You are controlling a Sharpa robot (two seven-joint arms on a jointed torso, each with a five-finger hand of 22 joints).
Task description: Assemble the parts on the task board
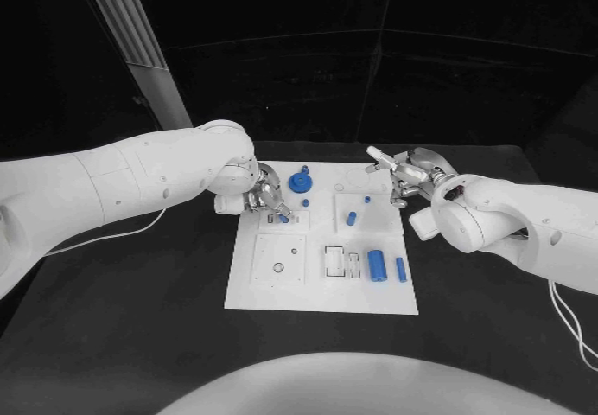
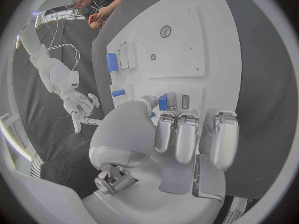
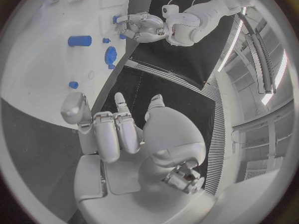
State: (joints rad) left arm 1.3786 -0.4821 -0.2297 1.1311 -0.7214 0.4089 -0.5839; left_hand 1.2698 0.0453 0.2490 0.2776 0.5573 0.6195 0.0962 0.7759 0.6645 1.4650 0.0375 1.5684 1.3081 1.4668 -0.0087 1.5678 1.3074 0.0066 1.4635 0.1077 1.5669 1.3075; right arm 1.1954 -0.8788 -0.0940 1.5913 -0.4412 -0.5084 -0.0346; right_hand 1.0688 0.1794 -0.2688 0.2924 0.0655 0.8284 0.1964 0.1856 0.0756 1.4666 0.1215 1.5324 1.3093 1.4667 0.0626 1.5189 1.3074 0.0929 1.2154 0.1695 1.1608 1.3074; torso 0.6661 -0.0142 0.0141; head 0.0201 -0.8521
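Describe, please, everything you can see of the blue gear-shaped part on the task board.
The blue gear-shaped part is a round, flat disc, plastic by its look, with a small knob sticking out at its far side. It lies on the far end of the white task board, just beyond the left hand, which is near it but not touching. Nothing else touches it.

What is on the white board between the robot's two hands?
In the head view, a blue gear-shaped part sits on the task board between the left hand and right hand.
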